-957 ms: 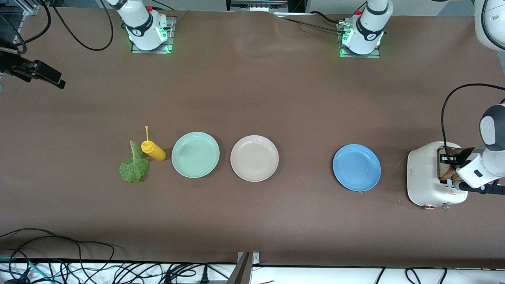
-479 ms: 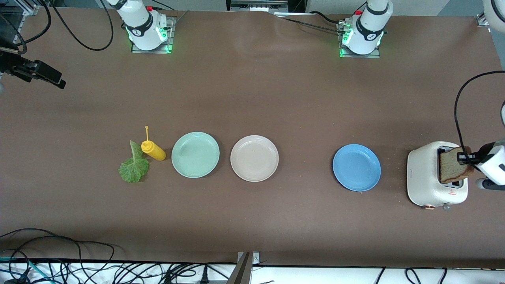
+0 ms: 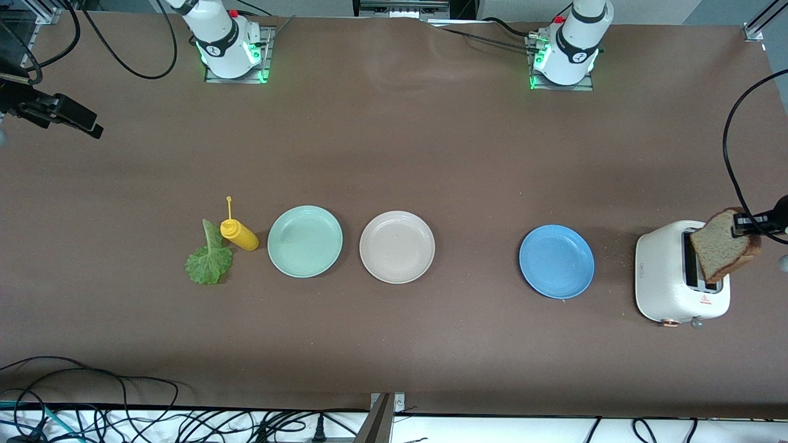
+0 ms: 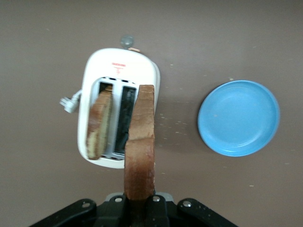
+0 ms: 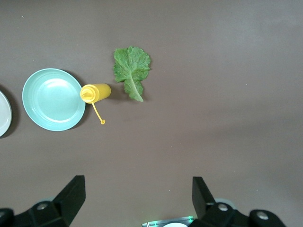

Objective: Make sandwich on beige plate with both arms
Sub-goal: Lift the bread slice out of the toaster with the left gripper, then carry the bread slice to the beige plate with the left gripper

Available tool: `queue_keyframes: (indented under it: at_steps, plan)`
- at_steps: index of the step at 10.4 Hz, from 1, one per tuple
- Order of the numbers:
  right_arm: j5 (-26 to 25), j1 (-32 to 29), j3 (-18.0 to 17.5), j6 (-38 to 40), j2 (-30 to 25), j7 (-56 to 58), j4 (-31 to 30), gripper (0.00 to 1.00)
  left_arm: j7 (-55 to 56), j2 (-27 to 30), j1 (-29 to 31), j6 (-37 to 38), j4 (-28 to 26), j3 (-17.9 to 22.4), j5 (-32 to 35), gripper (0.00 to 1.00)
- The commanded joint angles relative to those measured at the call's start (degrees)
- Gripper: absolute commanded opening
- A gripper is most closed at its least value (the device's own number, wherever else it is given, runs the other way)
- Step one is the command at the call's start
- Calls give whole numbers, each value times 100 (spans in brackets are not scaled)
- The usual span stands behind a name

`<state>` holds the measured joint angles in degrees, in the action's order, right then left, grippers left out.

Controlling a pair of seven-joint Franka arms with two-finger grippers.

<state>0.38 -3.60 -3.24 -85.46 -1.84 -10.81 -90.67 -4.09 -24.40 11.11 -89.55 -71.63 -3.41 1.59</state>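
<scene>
My left gripper (image 4: 138, 208) is shut on a brown-crusted slice of bread (image 3: 723, 246), held on edge in the air just over the white toaster (image 3: 665, 277). In the left wrist view that bread slice (image 4: 140, 151) runs straight out from the jaws, and a second slice (image 4: 99, 125) stands in one toaster slot. The beige plate (image 3: 397, 247) lies bare at mid-table. A green lettuce leaf (image 3: 209, 258) lies flat toward the right arm's end. My right gripper (image 5: 137, 187) hangs open and holds nothing, high over the table between that arm's base and the lettuce leaf (image 5: 131, 68).
A yellow squeeze bottle (image 3: 239, 235) lies beside the lettuce. A mint-green plate (image 3: 305, 241) sits between bottle and beige plate. A blue plate (image 3: 556, 261) lies between the beige plate and the toaster. Cables run along the table's near edge.
My left gripper, down at the toaster slot a second ago, has risen with the bread slice, drawing it out of the slot and toward the left arm's end. The right arm has not moved.
</scene>
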Motion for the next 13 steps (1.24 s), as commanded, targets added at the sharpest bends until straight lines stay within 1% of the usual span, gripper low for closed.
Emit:
queue_keyframes:
  at_steps: [1,3,4,5,6,7,9,10,12,13]
  plan:
    - [102,8,7,55,-44,-35,40,100,1037,-38,-205,183,-35,-342,-500,0]
    - [102,8,7,55,-44,-35,40,100,2170,-239,-363,175,-123,-922,-632,1]
    - [102,8,7,55,-44,-35,40,100,2646,-414,-529,105,-106,-1056,-964,0]
    - [102,8,7,47,-44,-35,40,100,2981,-520,-818,26,-97,-1057,-1194,0]
    - [102,8,-1,55,-44,-35,40,100,3280,-565,-1099,-270,-106,-1057,-1361,0]
    - [102,8,7,64,-44,-35,40,100,3657,-618,-1363,-691,-132,-1057,-1659,0]
    - [102,8,16,55,-44,-26,40,100,4562,-994,-1943,-1596,-115,-1057,-1890,0]
    - [102,8,7,64,-44,-35,40,100,4941,-1214,-2242,-2201,-89,-1057,-1986,0]
    - [102,8,16,64,-44,-35,40,100,5321,-1513,-2674,-3318,-141,-1057,-2040,0]
    - [102,8,16,64,-44,-35,40,100,5357,-1628,-2815,-3663,-167,-1057,-2196,0]
